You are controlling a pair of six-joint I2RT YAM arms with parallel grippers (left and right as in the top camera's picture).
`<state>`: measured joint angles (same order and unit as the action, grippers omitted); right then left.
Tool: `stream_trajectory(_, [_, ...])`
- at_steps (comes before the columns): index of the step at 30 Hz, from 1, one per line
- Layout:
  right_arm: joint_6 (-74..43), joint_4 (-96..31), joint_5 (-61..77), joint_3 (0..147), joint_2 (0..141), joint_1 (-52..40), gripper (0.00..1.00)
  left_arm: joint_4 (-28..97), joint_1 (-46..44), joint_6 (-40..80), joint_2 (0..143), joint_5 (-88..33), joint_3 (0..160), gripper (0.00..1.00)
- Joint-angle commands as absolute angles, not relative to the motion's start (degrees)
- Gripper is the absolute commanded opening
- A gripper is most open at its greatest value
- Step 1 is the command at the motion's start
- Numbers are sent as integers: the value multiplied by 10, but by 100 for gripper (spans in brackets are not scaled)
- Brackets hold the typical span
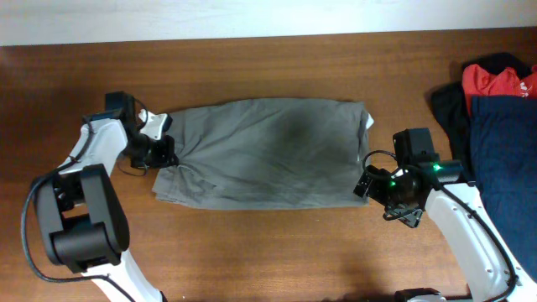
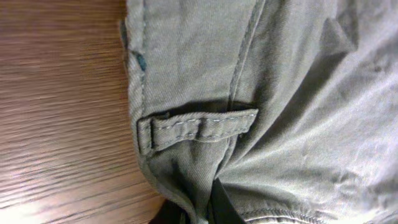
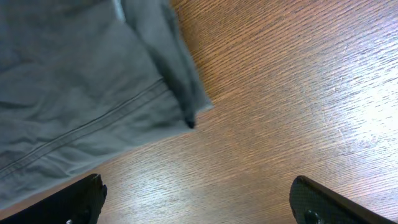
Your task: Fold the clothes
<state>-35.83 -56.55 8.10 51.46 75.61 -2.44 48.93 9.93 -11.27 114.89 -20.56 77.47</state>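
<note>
The clothes (image 1: 268,151), grey-olive shorts, lie spread flat across the middle of the table. My left gripper (image 1: 165,159) is at their left end, shut on a pinched fold of the waistband. In the left wrist view the cloth (image 2: 280,93) fills most of the frame. A belt loop (image 2: 199,127) lies across it, and the gripper (image 2: 202,211) bites the fabric at the bottom edge. My right gripper (image 1: 367,180) stands open at the garment's right end. In the right wrist view its fingers (image 3: 81,199) straddle bare wood just below the hem corner (image 3: 186,106), holding nothing.
A navy blue garment (image 1: 503,168) and a red garment (image 1: 495,80) are piled at the table's right edge, close behind the right arm. Bare wooden table (image 1: 277,252) lies in front of the shorts.
</note>
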Motion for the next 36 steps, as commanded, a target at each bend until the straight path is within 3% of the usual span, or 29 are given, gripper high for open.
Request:
stream_trajectory(1, [-361, -565, 84, 513, 756, -22, 99, 496, 126, -99, 1155, -192, 794, 1])
stream_trajectory(29, [-361, -565, 84, 513, 756, -22, 99, 709, 140, -81, 1059, -137, 1011, 1])
stream_trajectory(36, [-361, -565, 84, 513, 756, -22, 99, 715, 104, -69, 1008, -136, 1018, 1])
